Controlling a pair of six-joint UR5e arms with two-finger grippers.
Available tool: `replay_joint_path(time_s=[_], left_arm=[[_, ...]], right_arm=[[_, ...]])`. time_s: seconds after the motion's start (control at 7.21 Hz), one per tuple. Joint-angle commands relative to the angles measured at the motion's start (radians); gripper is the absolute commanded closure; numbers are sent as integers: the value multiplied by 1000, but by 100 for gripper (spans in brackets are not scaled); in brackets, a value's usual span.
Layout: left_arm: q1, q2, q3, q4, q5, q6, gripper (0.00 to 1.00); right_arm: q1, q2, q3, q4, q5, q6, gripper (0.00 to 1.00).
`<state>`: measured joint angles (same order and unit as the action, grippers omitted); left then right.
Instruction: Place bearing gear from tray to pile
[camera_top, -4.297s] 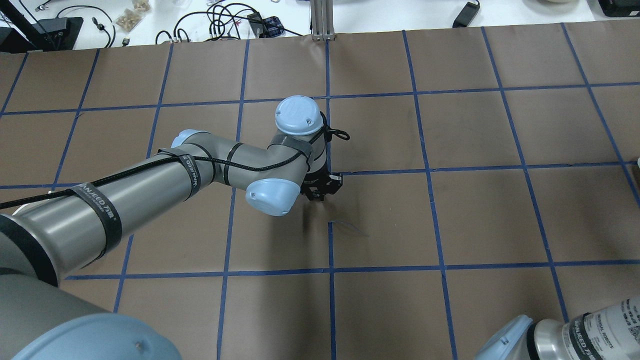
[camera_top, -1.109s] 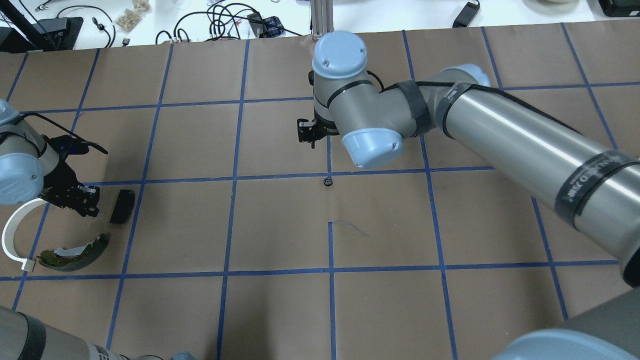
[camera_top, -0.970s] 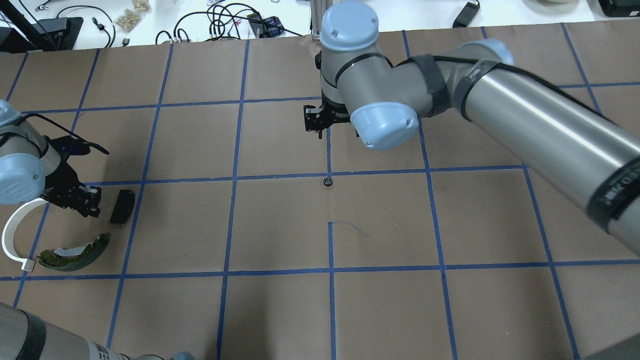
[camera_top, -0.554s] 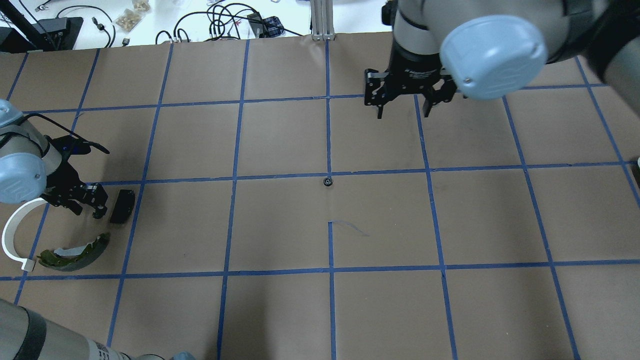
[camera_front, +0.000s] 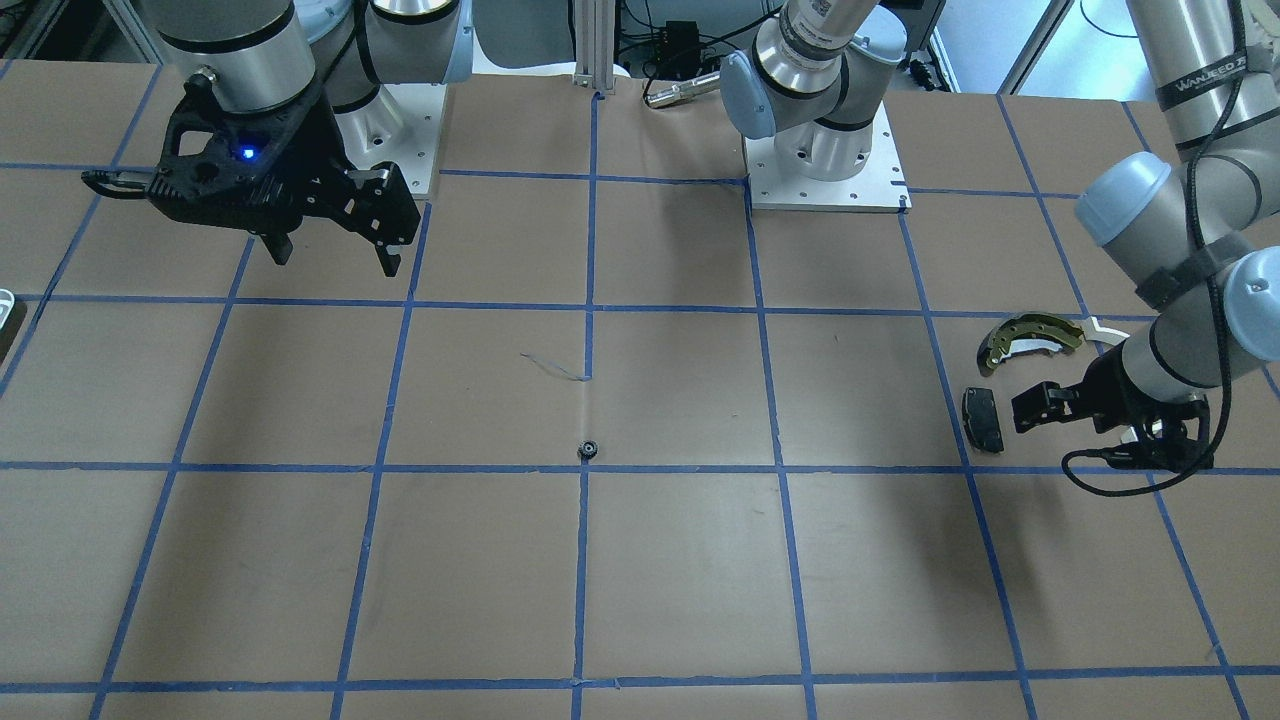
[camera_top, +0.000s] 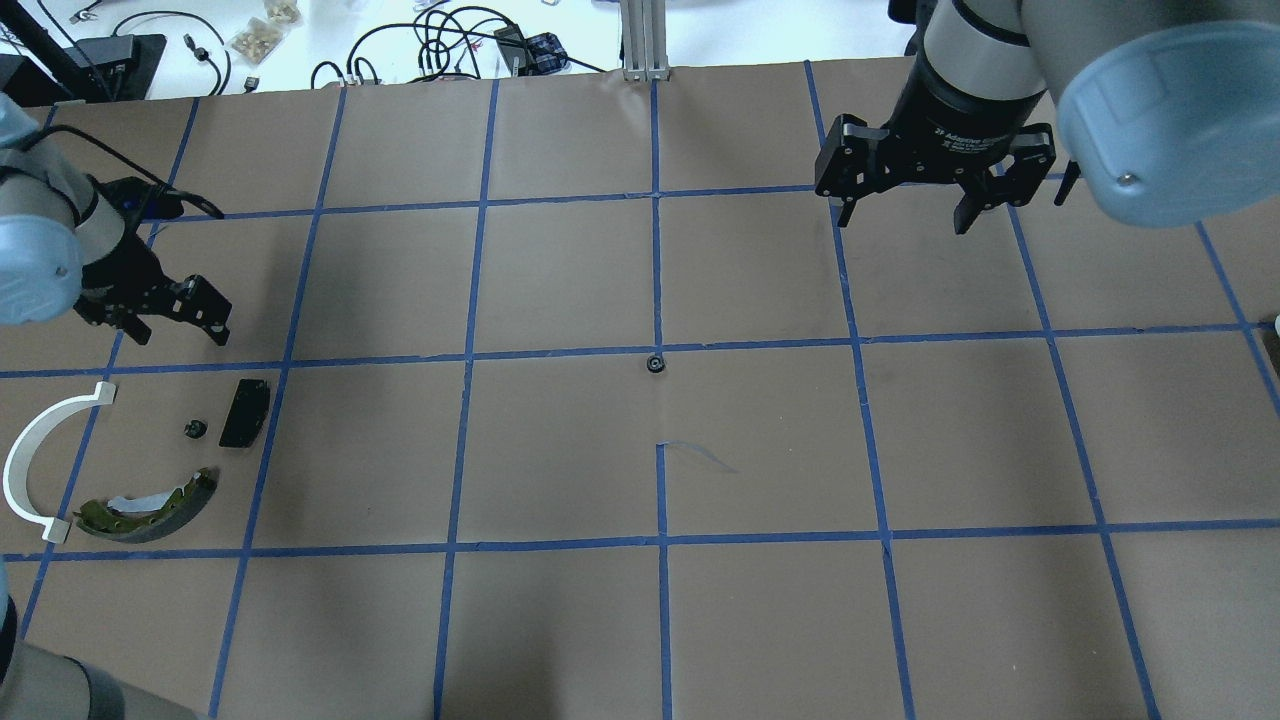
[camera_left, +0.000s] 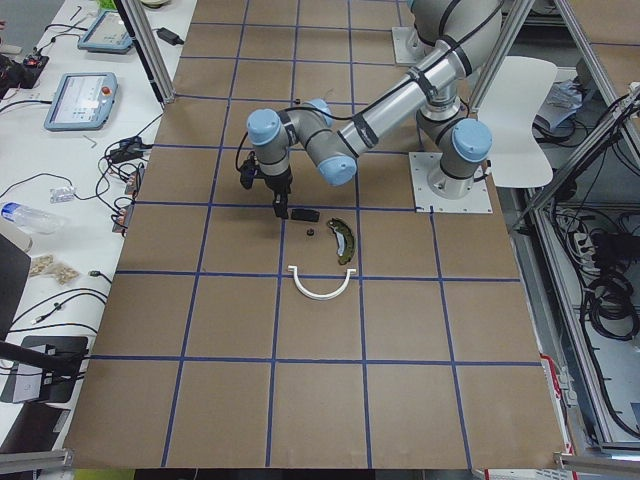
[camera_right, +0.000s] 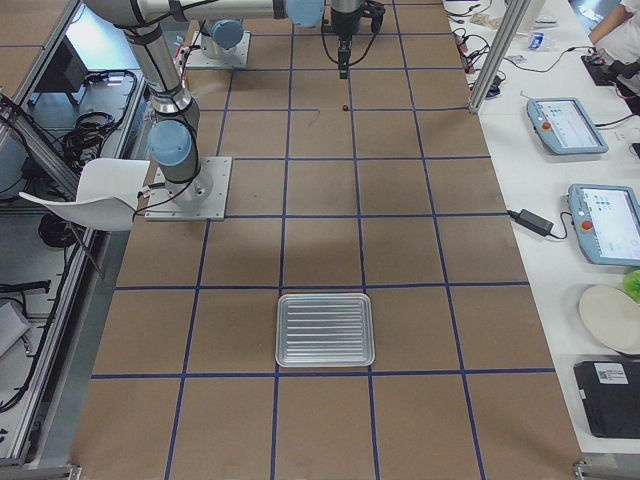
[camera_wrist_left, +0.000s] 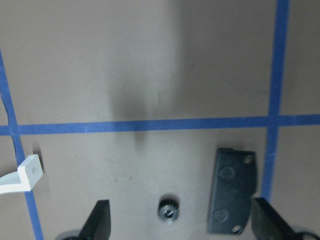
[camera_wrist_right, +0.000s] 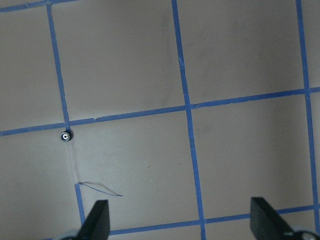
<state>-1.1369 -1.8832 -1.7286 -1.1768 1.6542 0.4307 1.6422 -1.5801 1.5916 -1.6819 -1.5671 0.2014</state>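
Observation:
One small dark bearing gear lies in the pile, next to the black pad, the white arc strip and the olive brake shoe. My left gripper is open and empty, just beyond the pile; its wrist view shows the gear lying loose below the open fingers. A second gear sits on a blue tape crossing at mid-table. My right gripper hangs open and empty, high over the far right. The ridged metal tray lies far off toward the robot's right end.
Brown paper with a blue tape grid covers the table. Cables and small items lie on the white bench beyond the far edge. A thin pen mark is near the centre. The two arm bases stand at the robot's side.
My left gripper has drawn back from the pile toward the far side, and a gear now lies uncovered beside the black pad. The right arm has swung further right, away from the middle gear.

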Motion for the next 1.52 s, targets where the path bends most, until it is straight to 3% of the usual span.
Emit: replay_joint_path(time_s=[0.0,0.28,0.42,1.11,1.39], left_arm=[[-177,25,64,-78,-53,-173,0],[-396,9,66,-64,-54,-367,0],[-479,-2,64,-46,-100,-439,0],[-702,-127,44,173,-131,-674,0],[-756,-181,44,228,-189,-729,0]], right_arm=[[-1,-6,10,-91,9,0,0],[-2,-8,13,-88,10,-4,0],[-4,-8,13,-79,10,-10,0],[1,-11,27,-88,21,-13,0],[2,-11,28,-88,21,-13,0]])
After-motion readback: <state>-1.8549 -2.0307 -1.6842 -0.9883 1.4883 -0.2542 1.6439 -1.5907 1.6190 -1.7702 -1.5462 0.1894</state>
